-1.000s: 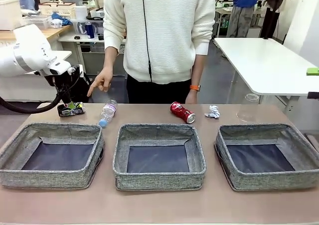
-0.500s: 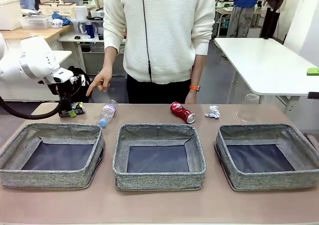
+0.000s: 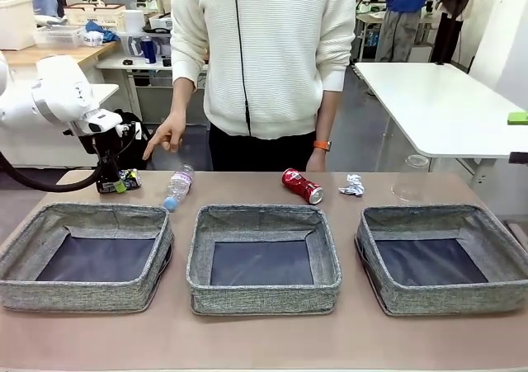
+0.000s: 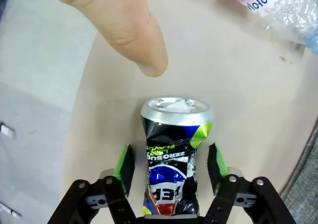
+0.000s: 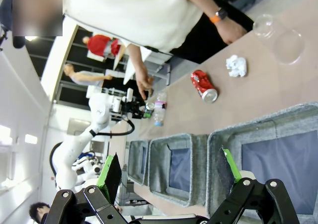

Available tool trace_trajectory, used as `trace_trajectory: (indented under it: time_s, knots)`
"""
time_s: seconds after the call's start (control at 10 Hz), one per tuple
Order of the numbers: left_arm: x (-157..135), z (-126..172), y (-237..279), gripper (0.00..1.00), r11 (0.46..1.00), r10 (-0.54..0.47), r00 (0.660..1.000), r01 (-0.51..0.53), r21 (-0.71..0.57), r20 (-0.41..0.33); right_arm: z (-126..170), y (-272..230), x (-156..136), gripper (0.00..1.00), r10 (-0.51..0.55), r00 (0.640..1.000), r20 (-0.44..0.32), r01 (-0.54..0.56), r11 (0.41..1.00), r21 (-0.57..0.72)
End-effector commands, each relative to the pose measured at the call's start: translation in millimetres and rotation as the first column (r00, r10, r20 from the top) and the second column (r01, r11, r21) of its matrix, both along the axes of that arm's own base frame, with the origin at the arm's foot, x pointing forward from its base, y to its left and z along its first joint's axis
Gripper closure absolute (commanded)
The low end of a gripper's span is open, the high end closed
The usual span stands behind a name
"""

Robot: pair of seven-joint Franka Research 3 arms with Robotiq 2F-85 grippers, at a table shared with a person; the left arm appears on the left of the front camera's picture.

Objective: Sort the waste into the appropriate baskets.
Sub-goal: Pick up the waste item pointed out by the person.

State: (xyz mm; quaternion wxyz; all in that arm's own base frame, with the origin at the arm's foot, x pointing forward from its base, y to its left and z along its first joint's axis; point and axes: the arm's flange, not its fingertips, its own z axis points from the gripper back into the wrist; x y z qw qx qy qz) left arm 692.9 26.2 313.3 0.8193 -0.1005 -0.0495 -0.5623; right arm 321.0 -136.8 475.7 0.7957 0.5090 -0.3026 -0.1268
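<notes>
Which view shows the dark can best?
The left wrist view: the dark can sits close up, crushed, lying between the closing fingers of the left claw. The front view has it small at far left, partly behind that claw. The right wrist view gives a distant speck.

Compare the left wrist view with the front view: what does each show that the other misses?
Left wrist view: green pads of the left gripper flank the crumpled dark can, gaps either side. Front view: three grey baskets, the red can, paper wad and clear cup. Both: that can, the plastic bottle, the person's pointing hand.
</notes>
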Motion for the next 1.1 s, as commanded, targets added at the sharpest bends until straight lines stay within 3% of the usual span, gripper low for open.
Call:
trace_trajectory:
  time_s: [0.0,0.1,0.7,0.8,1.0]
  knots:
    - [3,6,2,0.61,1.0,0.001,1.0,-0.001,0.013,0.009,0,0,4,0.0,0.002,0.999,0.037,-0.002,1.0,0.001]
    - [2,6,2,1.0,1.0,0.003,1.0,-0.003,0.022,0.02,0,0,4,0.0,0.002,0.999,0.037,-0.002,1.0,0.001]
    - [-7,22,5,1.0,0.99,0.121,0.991,-0.125,0.067,0.056,0,0,4,0.0,0.002,0.999,0.037,-0.002,1.0,0.001]
    - [-20,51,6,1.0,0.97,0.22,0.973,-0.226,0.086,0.072,0,0,4,0.0,0.002,0.999,0.037,-0.002,1.0,0.001]
    - [-69,132,8,1.0,0.895,0.445,0.895,-0.445,-0.012,-0.021,0,0,4,0.0,0.002,0.999,0.037,-0.002,1.0,0.001]
